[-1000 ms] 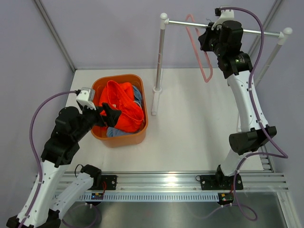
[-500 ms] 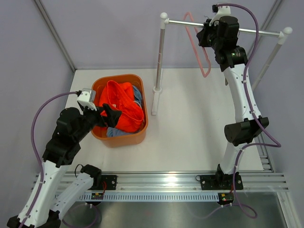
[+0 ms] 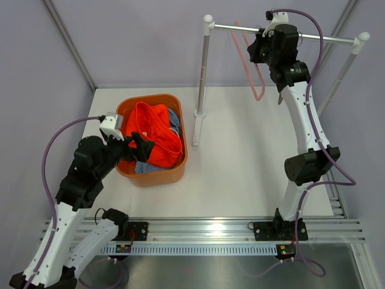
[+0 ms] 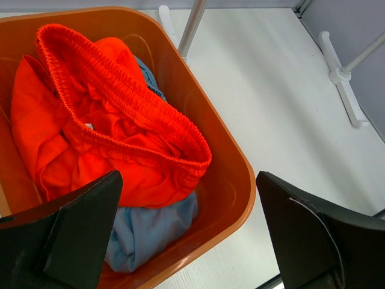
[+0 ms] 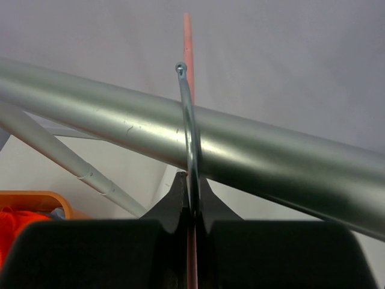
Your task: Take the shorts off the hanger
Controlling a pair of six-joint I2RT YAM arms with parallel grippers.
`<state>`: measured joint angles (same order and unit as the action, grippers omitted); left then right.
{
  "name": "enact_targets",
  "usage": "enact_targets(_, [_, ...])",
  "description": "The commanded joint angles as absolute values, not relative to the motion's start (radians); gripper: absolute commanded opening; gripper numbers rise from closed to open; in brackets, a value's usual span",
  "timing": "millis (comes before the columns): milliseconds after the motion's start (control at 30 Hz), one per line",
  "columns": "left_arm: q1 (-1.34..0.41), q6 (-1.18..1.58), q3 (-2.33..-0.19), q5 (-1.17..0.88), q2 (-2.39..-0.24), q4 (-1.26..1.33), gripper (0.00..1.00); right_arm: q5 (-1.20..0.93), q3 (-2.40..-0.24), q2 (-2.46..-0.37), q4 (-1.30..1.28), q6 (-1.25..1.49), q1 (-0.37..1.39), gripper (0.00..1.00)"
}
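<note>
1. At silver metal rail, right fingers are clenching pink plastic hanger by its hook.
2. Over orange plastic tub, left fingers are hovering released; bright orange shorts are lying atop light blue shorts inside.
3. Tub is sitting on white tabletop.

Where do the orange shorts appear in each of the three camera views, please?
Top external: the orange shorts lie left of centre, heaped in the orange tub.
Left wrist: they fill the upper left of the picture, waistband uppermost, inside the tub.
Right wrist: only a sliver shows, at the bottom left edge.
Shared landmark: the tub's orange rim, which shows beside the shorts in all three views.
</note>
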<state>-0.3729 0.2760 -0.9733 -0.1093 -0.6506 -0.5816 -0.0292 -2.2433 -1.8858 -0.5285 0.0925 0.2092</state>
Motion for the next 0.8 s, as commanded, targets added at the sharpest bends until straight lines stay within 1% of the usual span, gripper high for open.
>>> enact_targets(0, [-0.374,0.258,-0.971,-0.118,-0.66,-0.531,0.99,-0.035,-2.243,-1.855,-0.515,0.106,0.207,0.0])
enact_targets(67, [-0.374,0.256,-0.968,-0.118,-0.661,-0.529,0.99,-0.029,-2.246,-1.852,-0.517,0.11,0.209,0.0])
enact_targets(233, [-0.374,0.255,-0.965,-0.11,-0.661,-0.529,0.99,-0.025,-2.246,-1.813,-0.526,0.115,0.209,0.28])
enact_targets(300, [-0.374,0.253,-0.962,-0.104,-0.661,-0.529,0.99,-0.011,-2.244,-1.793,-0.535,0.12,0.209,0.36])
enact_targets(333, [-0.374,0.253,-0.96,-0.101,-0.661,-0.529,0.99,-0.006,-2.244,-1.786,-0.538,0.124,0.209,0.45])
enact_targets(433, [-0.374,0.249,-0.954,-0.089,-0.663,-0.529,0.99,-0.006,-2.227,-1.749,-0.545,0.132,0.209,0.55])
enact_targets(467, [-0.373,0.247,-0.95,-0.083,-0.663,-0.531,0.99,-0.006,-2.208,-1.721,-0.542,0.138,0.209,0.64])
enact_targets(533, [-0.374,0.242,-0.945,-0.074,-0.661,-0.529,0.99,-0.005,-2.181,-1.689,-0.528,0.149,0.209,0.72])
enact_targets(567, [-0.374,0.241,-0.94,-0.061,-0.66,-0.529,0.99,-0.005,-2.16,-1.66,-0.526,0.161,0.209,0.82])
enact_targets(667, [-0.374,0.227,-0.924,-0.043,-0.661,-0.528,0.99,-0.005,-2.117,-1.597,-0.528,0.193,0.209,0.98])
enact_targets(700, [-0.374,0.221,-0.92,-0.041,-0.661,-0.526,0.99,-0.005,-2.103,-1.579,-0.534,0.202,0.209,1.0])
enact_targets(767, [-0.374,0.209,-0.9,-0.023,-0.655,-0.523,0.99,-0.015,-2.036,-1.507,-0.526,0.235,0.209,0.99])
